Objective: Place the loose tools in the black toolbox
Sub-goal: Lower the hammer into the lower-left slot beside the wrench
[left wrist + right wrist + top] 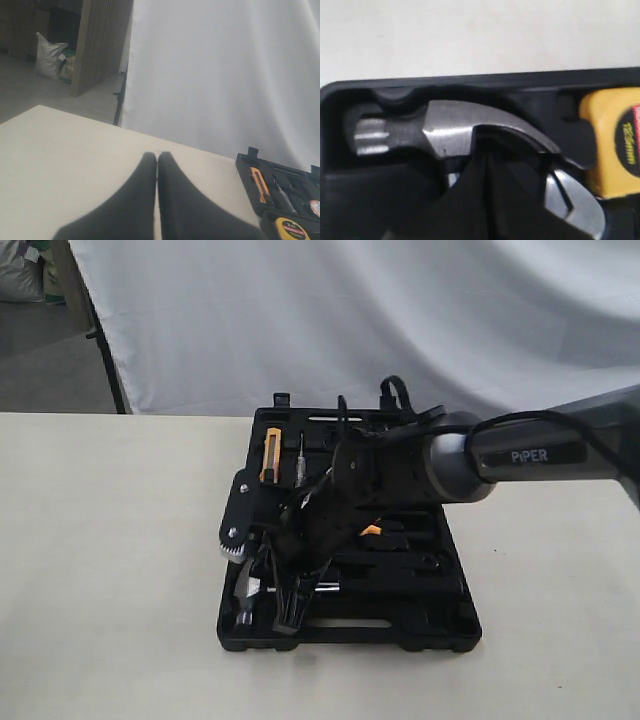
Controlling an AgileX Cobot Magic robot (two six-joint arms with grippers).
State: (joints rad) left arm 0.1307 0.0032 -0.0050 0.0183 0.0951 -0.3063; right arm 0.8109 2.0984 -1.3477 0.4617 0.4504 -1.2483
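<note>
Black toolbox [440, 636] holds hammer [455, 131] beside yellow tape measure [607, 142].

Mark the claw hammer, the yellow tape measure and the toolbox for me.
claw hammer [452, 135]: right wrist view, on the steel head.
yellow tape measure [610, 145]: right wrist view, on its yellow casing.
black toolbox [430, 628]: exterior view, on the rim beside the handle slot.
</note>
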